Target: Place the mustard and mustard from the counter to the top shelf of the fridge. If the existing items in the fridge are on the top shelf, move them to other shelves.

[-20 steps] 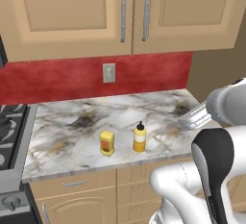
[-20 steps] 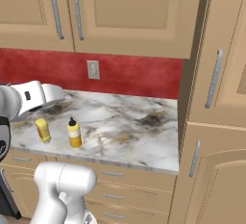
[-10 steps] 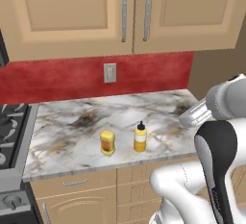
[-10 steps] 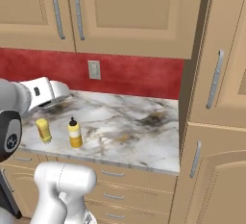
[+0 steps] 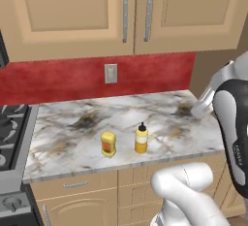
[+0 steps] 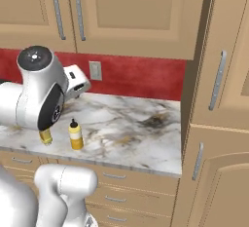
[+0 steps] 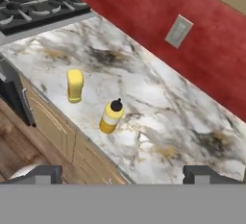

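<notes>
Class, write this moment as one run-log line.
gripper: open, empty, above counter | mustard jar and mustard bottle: upright, side by side, near front edge | phase: approach, nothing picked

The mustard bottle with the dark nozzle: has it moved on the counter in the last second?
No. The bottle stands just right of the squat jar on the counter, below the wall outlet, as before.

Left base camera sits behind my arm, left side, faces forward and down at counter (image 5: 160, 108). Right base camera, behind on right, covers same counter (image 6: 131, 128) slab from other side. Both share wall outlet (image 5: 111, 73) above counter. My hand camera looks down at counter (image 7: 158, 117) obliquely, seemingly nearer, outlet (image 7: 178, 31) at far edge.
</notes>
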